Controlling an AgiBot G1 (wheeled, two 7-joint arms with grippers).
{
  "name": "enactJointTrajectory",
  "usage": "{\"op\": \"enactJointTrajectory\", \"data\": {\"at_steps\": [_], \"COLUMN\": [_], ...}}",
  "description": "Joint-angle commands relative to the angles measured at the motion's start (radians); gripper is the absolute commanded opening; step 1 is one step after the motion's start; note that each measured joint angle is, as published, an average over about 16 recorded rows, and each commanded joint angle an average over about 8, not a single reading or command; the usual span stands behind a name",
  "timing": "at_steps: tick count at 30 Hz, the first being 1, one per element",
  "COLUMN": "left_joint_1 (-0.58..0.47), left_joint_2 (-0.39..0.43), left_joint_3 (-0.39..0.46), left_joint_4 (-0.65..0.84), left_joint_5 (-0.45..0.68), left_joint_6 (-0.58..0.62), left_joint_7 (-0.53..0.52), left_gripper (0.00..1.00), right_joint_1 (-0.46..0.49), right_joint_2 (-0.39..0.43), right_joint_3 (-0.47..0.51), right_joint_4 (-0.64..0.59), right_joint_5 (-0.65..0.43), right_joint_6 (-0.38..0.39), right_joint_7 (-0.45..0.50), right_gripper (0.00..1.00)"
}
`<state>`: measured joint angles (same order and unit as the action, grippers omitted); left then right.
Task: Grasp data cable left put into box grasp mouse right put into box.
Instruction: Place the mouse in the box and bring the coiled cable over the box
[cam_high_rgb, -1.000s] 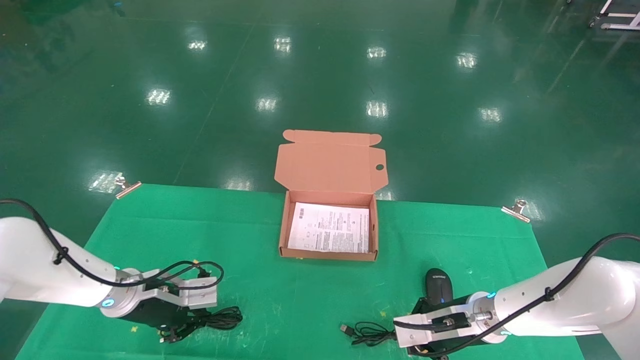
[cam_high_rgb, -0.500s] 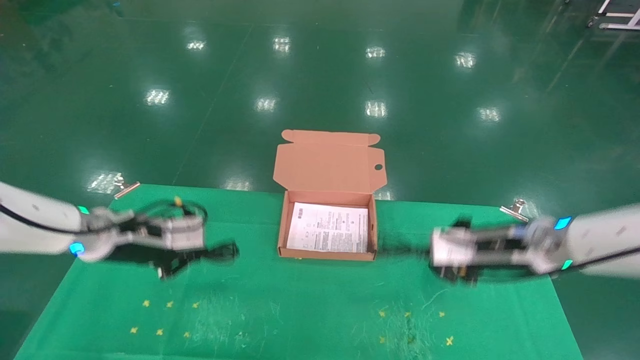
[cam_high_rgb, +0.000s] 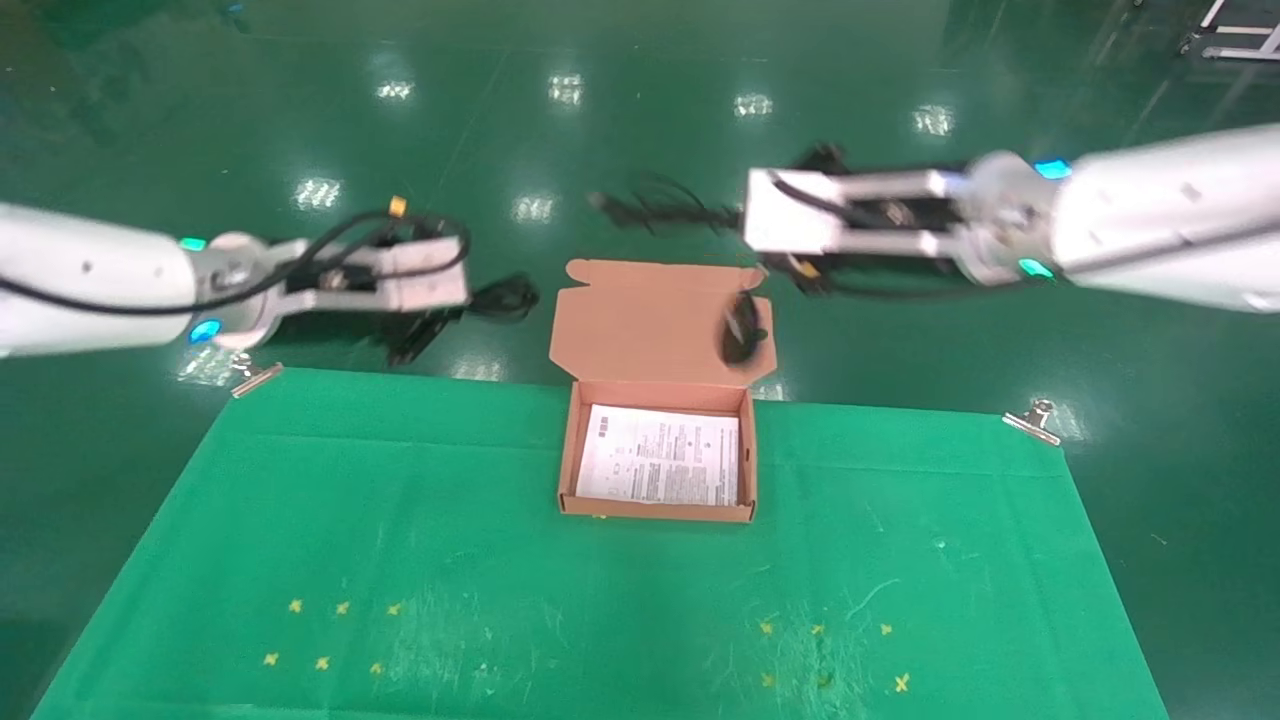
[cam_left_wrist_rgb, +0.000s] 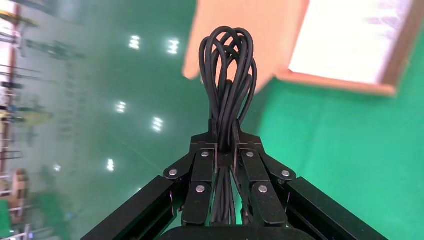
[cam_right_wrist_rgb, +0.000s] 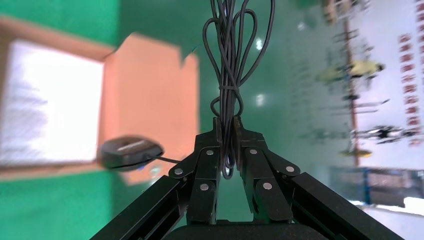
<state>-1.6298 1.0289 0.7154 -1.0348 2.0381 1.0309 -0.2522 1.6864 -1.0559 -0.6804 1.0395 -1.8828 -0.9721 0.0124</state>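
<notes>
Box (cam_high_rgb: 660, 455) at table's (cam_high_rgb: 300, 500) far middle, data cable (cam_high_rgb: 505, 297) left of its lid, mouse (cam_high_rgb: 741, 330) hanging before lid's right side

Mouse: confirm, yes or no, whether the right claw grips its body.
No, the right claw pinches only the bundled cord, and the mouse dangles below it.

The head camera looks forward and down on the green surface (cam_high_rgb: 620, 600) from well above. Each wrist camera looks along its own end effector, very near. All three views share the box (cam_high_rgb: 570, 450) (cam_left_wrist_rgb: 345, 82) (cam_right_wrist_rgb: 60, 170).
</notes>
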Motion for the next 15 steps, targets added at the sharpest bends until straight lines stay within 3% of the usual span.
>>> {"op": "enactJointTrajectory", "data": {"at_steps": [1, 7, 15], "left_joint_1": [-0.018, -0.044, -0.045], "left_joint_2": [0.019, 0.039, 0.037], "left_joint_3": [-0.002, -0.005, -0.003], "left_joint_4": [0.003, 0.015, 0.018], "left_joint_5": [0.015, 0.030, 0.044], "left_joint_6": [-0.018, -0.035, -0.041], "left_joint_7": [-0.009, -0.019, -0.023], "left_gripper": [0.00, 0.00, 0.00], "right_joint_1": [0.032, 0.074, 0.073], "right_joint_2": [-0.049, -0.114, -0.134], "right_joint_3": [0.001, 0.010, 0.012], "right_joint_4": [-0.051, -0.158, -0.191], "right_joint_5": [0.004, 0.038, 0.052], "right_joint_6": [0.025, 0.050, 0.059], "right_joint_7": [-0.032, -0.104, -0.123], "right_gripper": [0.00, 0.00, 0.00]}}
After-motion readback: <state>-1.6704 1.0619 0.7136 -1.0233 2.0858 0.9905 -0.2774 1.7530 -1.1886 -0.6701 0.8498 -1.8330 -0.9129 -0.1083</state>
